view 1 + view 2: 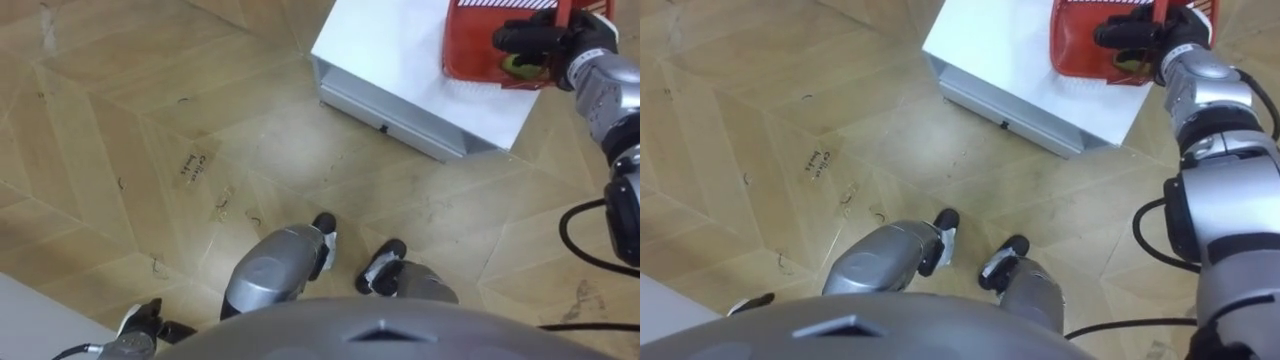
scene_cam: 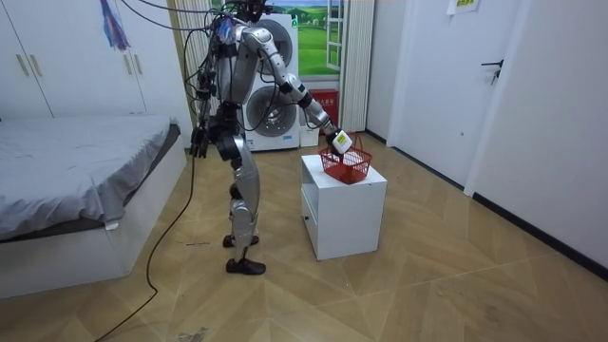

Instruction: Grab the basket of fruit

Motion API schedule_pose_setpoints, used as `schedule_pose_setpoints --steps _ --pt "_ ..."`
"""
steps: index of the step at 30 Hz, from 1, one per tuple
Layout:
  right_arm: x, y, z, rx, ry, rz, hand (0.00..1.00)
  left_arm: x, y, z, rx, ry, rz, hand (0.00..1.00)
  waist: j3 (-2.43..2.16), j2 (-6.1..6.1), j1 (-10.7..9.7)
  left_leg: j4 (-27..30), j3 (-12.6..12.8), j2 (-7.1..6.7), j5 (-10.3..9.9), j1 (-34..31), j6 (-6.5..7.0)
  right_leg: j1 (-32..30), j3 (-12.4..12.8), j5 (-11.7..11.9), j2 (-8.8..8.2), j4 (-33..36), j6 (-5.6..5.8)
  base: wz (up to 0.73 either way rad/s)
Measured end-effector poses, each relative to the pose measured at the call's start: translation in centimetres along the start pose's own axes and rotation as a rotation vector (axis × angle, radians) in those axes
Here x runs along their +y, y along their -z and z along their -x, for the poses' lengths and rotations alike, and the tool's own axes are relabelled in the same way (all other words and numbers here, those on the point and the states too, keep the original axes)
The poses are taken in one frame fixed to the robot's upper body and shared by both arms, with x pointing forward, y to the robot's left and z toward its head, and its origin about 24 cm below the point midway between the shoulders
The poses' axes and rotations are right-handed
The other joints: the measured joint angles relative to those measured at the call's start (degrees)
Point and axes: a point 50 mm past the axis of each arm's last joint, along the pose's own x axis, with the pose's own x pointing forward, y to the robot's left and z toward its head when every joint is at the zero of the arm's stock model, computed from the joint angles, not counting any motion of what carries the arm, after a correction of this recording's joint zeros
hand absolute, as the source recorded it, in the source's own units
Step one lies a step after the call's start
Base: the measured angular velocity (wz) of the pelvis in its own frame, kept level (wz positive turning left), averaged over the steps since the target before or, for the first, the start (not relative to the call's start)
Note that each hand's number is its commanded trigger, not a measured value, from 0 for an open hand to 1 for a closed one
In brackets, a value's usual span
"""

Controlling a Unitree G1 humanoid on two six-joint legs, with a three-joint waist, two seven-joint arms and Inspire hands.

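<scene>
The red fruit basket sits on the far end of a white cabinet, and something green shows inside it. My right hand reaches out over the basket, its dark fingers curled round the red handle. In the room view the basket appears to rest on the cabinet top, with my right hand just above it. My left hand hangs low at my side, far from the cabinet.
I stand on wooden floor a step from the cabinet's near side. The room view has a bed behind me at its left. A washing machine stands against the back wall and a door is at the right.
</scene>
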Motion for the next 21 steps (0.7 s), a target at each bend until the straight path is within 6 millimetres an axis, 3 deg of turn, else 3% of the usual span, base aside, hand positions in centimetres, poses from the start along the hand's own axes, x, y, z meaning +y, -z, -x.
schedule_pose_setpoints --steps 9,16,21 --pt "0.13 0.06 0.01 0.004 -0.034 0.004 0.0 -0.06 0.09 0.0 0.003 0.015 -0.001 0.0 0.07 -0.28 0.01 -0.09 0.31 0.04 0.19 1.02 -0.09 0.58 0.22 -0.24 -0.19 0.72 -0.1 0.0" --pt "0.24 0.04 0.01 0.004 -0.057 0.013 0.0 0.03 0.48 -0.02 0.017 0.017 -0.001 0.0 0.04 -2.21 0.88 0.06 1.32 0.15 0.22 1.98 -0.09 1.29 1.29 -0.25 0.26 0.63 -0.19 -0.06" --pt "0.39 -0.48 0.03 -0.016 -0.07 0.041 0.0 0.13 0.48 -0.02 0.016 0.018 -0.001 0.0 0.03 -2.5 0.77 -0.63 0.79 0.16 0.2 3.48 -0.1 3.39 1.0 -0.14 0.71 -0.51 -0.37 0.05"
